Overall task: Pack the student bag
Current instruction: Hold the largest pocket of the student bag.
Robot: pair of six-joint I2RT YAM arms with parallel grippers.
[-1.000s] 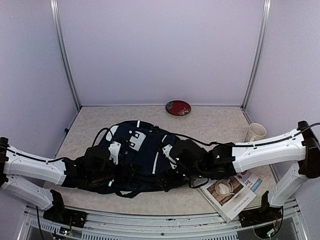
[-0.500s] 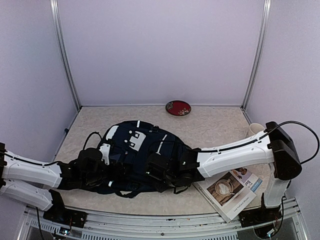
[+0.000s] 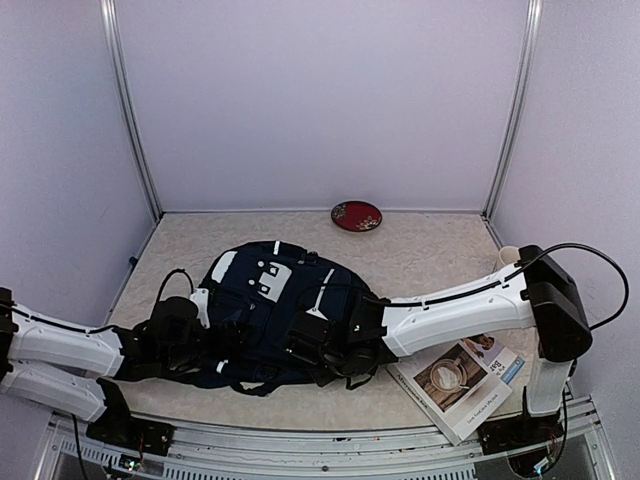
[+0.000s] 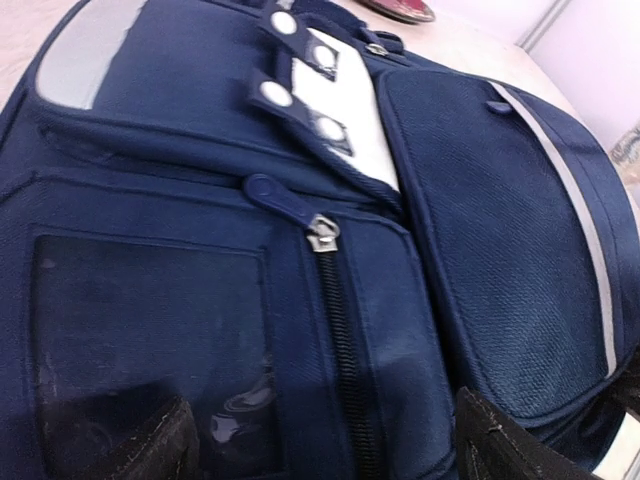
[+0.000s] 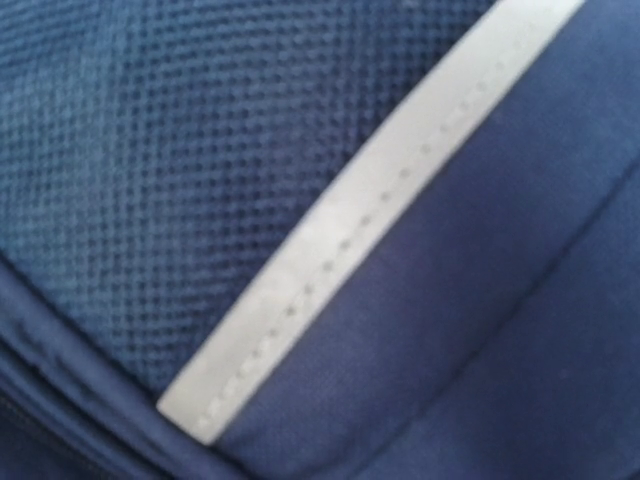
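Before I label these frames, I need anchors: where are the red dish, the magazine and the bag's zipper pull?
red dish (image 3: 357,216): top external view, its centre.
magazine (image 3: 472,393): top external view, on its cover beside the printed cup.
zipper pull (image 4: 322,231): left wrist view, its metal tab.

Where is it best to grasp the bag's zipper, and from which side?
Grip the small metal pull at the zipper's far end. It lies flat along the track on the bag, so the open left gripper would likely do best coming from above, straddling the track.
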